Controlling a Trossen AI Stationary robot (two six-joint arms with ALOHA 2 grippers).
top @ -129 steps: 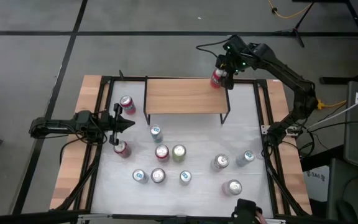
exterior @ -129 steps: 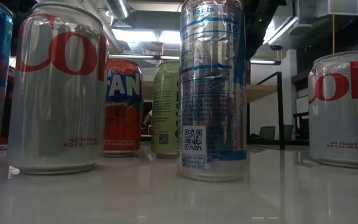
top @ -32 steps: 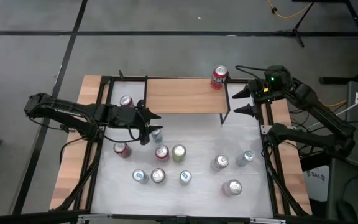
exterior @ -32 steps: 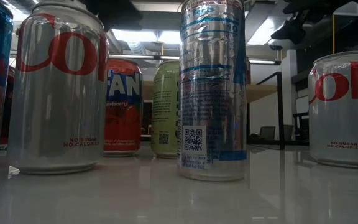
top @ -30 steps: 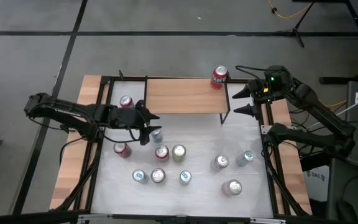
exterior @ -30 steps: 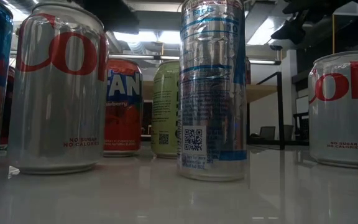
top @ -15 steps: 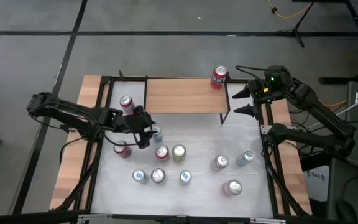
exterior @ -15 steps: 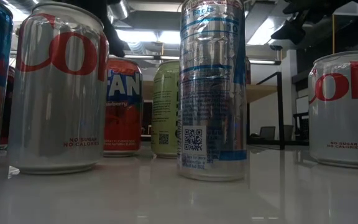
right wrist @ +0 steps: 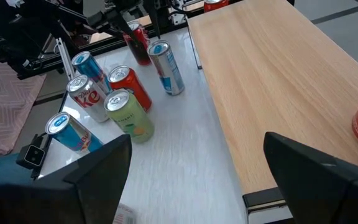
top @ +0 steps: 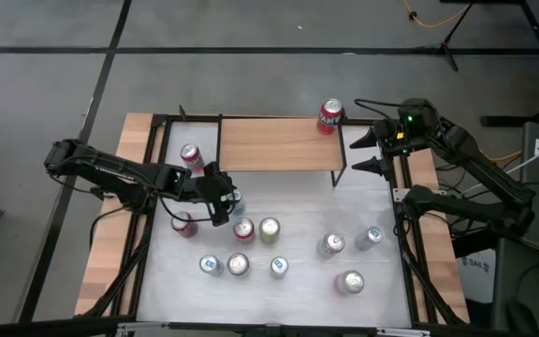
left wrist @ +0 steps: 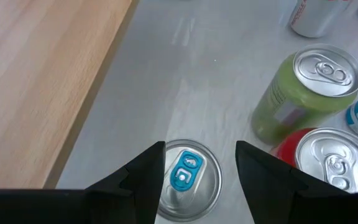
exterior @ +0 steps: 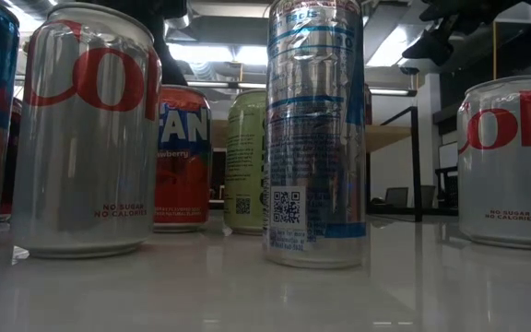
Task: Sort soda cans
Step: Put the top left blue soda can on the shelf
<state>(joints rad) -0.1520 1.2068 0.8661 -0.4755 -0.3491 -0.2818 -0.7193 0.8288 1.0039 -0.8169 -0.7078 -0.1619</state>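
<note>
Soda cans, small metal cylinders with silver tops, mostly stand loose on the white table, while one red can sits on the far right corner of the raised light-wood shelf and another red can stands just off the shelf's left end. Over the last few seconds the left arm has swung in from the table's left side and lowered its left gripper around the slim blue-and-white can with the blue pull tab, which stands near the front edge of the shelf, beside a pale yellow-green can and a red can. The wrist view shows the two dark fingers about half open, one on each side of the can's lid with a sliver of daylight only on the right, so nothing is gripped yet. That descent suggests this can is the next one to be sorted, and the jaws need only close on it. The right gripper has pulled back, hovering wide open and empty just off the shelf's right end, near the red can already placed there; that arm appears to be waiting.
</note>
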